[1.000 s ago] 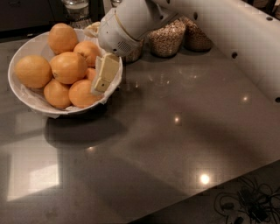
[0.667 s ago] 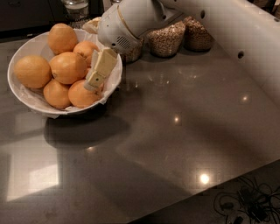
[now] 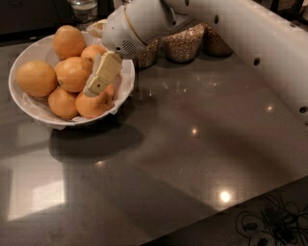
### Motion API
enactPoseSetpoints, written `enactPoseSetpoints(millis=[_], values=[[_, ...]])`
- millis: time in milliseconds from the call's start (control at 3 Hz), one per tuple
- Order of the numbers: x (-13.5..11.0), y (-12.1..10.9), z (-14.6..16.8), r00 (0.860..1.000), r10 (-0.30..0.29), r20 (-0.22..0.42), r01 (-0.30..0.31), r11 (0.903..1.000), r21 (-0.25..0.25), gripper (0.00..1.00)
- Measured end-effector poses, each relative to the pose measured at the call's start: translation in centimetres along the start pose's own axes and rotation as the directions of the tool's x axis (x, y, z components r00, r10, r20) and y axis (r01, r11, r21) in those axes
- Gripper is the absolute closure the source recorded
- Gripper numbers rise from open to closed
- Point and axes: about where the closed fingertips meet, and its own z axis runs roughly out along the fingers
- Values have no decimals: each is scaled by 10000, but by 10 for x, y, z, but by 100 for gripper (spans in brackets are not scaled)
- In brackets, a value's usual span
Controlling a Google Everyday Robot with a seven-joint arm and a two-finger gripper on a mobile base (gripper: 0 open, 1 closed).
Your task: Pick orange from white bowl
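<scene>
The white bowl (image 3: 21,103) stands at the back left of the dark counter, lined with white paper and holding several oranges. A large round orange (image 3: 72,73) sits in its middle, with a yellower one (image 3: 35,78) to its left and smaller ones in front. My gripper (image 3: 95,88) hangs inside the bowl's right half. Its cream tip lies between the middle orange and the front-right orange (image 3: 96,104), close to or touching both. It hides part of the oranges behind it.
Glass jars of grains (image 3: 183,44) stand behind the bowl's right side, and a glass (image 3: 84,8) stands at the back. My white arm (image 3: 250,43) spans the upper right. Cables (image 3: 269,226) lie past the counter's front right edge.
My gripper has moved left and a little up in the bowl, from its right rim toward the middle orange. The oranges have not visibly shifted.
</scene>
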Motion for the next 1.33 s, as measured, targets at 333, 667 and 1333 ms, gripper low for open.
enactPoseSetpoints(millis=[333, 667, 1333], values=[[1, -3, 4, 10000, 10, 18, -10, 10000, -24, 11], [1, -7, 10, 10000, -35, 64, 35, 10000, -83, 17], [-2, -14, 23, 9998, -182, 108, 186, 9992, -362, 24]])
